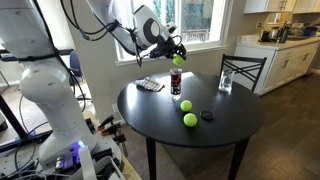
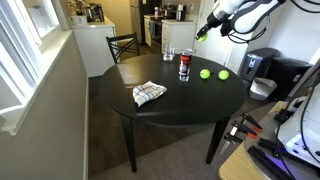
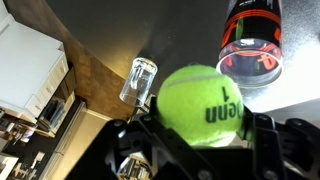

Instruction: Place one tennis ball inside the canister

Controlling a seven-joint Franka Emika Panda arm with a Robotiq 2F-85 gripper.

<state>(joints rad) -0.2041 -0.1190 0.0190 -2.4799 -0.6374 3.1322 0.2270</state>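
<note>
Tennis ball (image 3: 205, 105), fuzzy yellow-green, black lettering.

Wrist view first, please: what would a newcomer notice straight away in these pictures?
A fuzzy yellow-green tennis ball fills the wrist view, clamped in the gripper, with the red-labelled clear plastic canister at upper right. In an exterior view, two more balls lie on the round black table.

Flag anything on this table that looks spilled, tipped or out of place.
Nothing stands out: the canister and drinking glass stand upright, two tennis balls and a crumpled cloth lie on the table, and the gripper holds a third ball.
</note>
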